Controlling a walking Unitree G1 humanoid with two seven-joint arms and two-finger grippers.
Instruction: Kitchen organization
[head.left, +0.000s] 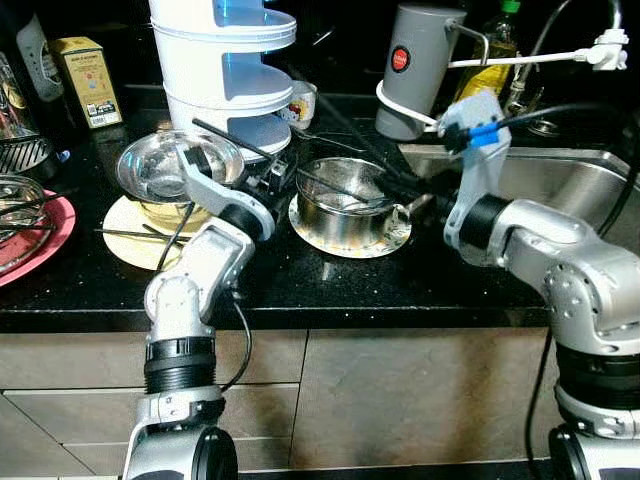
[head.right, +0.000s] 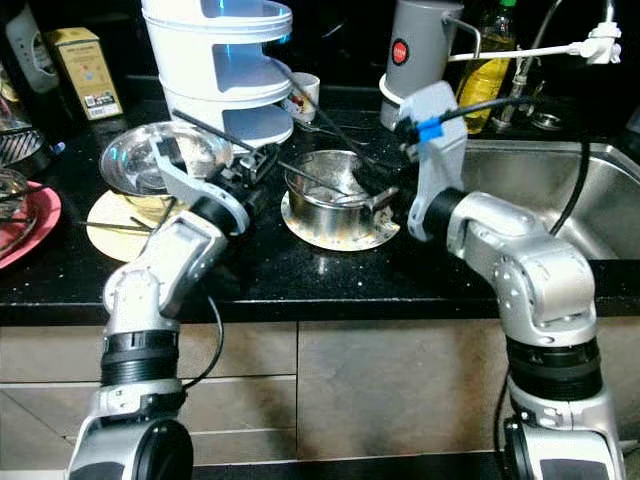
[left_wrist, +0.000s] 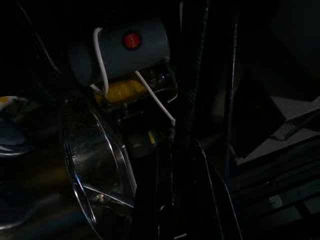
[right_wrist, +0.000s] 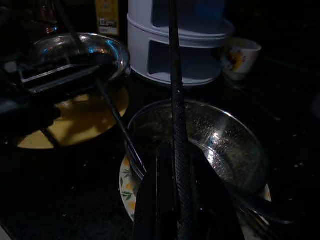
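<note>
Countertop (head.left: 330, 280) of black speckled stone, seen from above, with grey cabinet fronts below. At the far left edge sits a pink plate (head.left: 45, 240). Behind it stands a yellow box (head.left: 88, 80). Next comes a yellow plate (head.left: 135, 235) carrying a shiny steel bowl (head.left: 165, 165). Behind the bowl rises a white tiered container (head.left: 225, 70), with a small patterned cup (head.left: 303, 103) just beside it.

The left gripper (head.left: 262, 182) reaches over the counter between the steel bowl and a steel pot; its long black fingers are spread apart, one pointing back toward the white container, the other reaching to the pot's left rim.

The steel pot (head.left: 345, 200) stands at centre on a floral plate (head.left: 350, 240). The right gripper (head.left: 395, 185) meets the pot's right side, its fingers also spread, one lying across the pot's opening; whether they touch the rim is unclear.

Behind stands a grey kettle (head.left: 415, 65), then an oil bottle (head.left: 490, 60). A steel sink (head.left: 560, 180) lies at far right.
</note>
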